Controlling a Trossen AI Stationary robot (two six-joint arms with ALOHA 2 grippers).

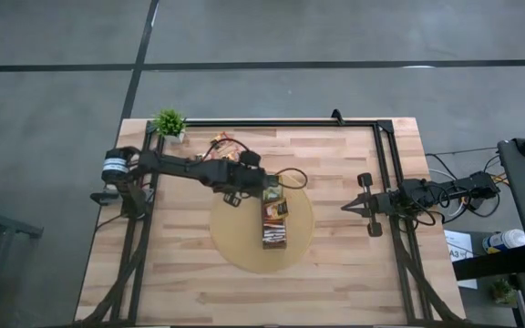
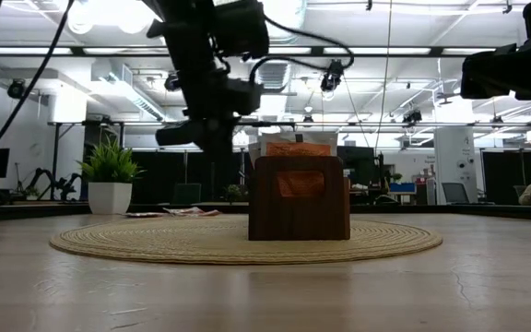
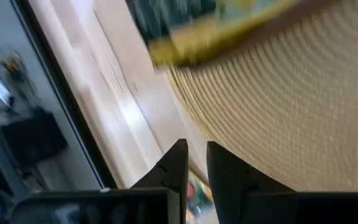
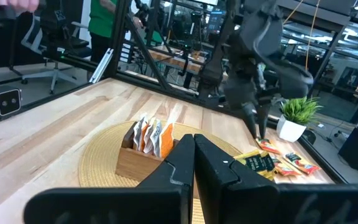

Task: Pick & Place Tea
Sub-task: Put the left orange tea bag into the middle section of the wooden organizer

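Observation:
A narrow brown wooden box point(image 1: 274, 228) stands on a round woven mat point(image 1: 235, 241). Several orange and white tea sachets point(image 4: 151, 137) stand upright in it. More tea sachets point(image 4: 288, 165) lie flat on the table past the mat's far edge, near the plant. Another, dark green and yellow point(image 3: 216, 25), lies on top of the box's far end. My left gripper point(image 4: 258, 134) hangs in the air between the box's far end and these loose sachets, slanting down. Its fingers point(image 3: 178, 163) stand a narrow gap apart with nothing between them. My right gripper point(image 1: 346, 207) waits shut at the table's right side, level.
A small potted plant point(image 1: 169, 123) stands at the table's far left corner. A black frame point(image 1: 272, 122) runs along the far edge and down both sides. Bare wood lies near the front edge and between the mat and my right arm. People and desks show in the room beyond.

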